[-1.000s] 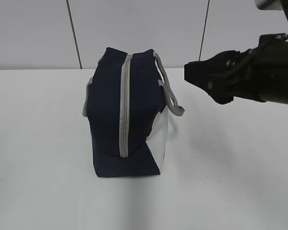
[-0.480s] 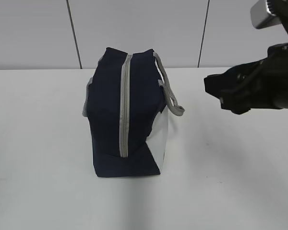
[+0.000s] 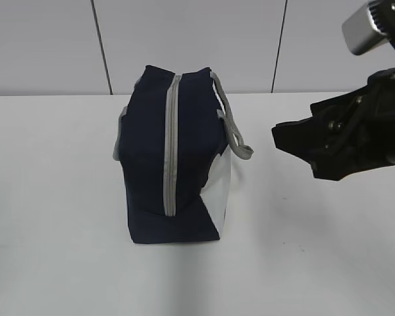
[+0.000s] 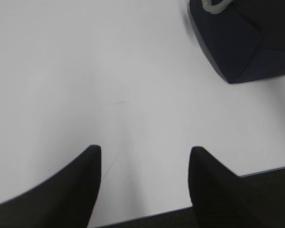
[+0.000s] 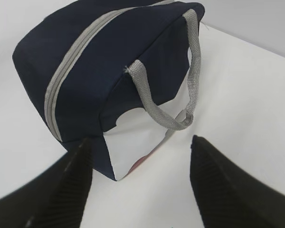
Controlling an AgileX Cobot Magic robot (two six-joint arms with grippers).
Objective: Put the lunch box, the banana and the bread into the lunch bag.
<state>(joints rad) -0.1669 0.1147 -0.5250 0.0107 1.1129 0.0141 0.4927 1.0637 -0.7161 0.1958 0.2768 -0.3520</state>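
The zipped lunch bag (image 3: pixel 174 155) hides its contents; both claws spread, empty.

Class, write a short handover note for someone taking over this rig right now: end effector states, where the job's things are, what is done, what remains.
Left end effector: open, empty, over bare table, left of the bag.
Right end effector: open, empty, right of the bag, facing its grey strap handle.
Lunch bag: upright on the table, grey zipper shut along the top and front.
Lunch box, banana and bread: not visible in any view; whether they are inside the bag cannot be told.
Done: the bag is zipped shut.
Left: confirm the contents before calling the job finished.
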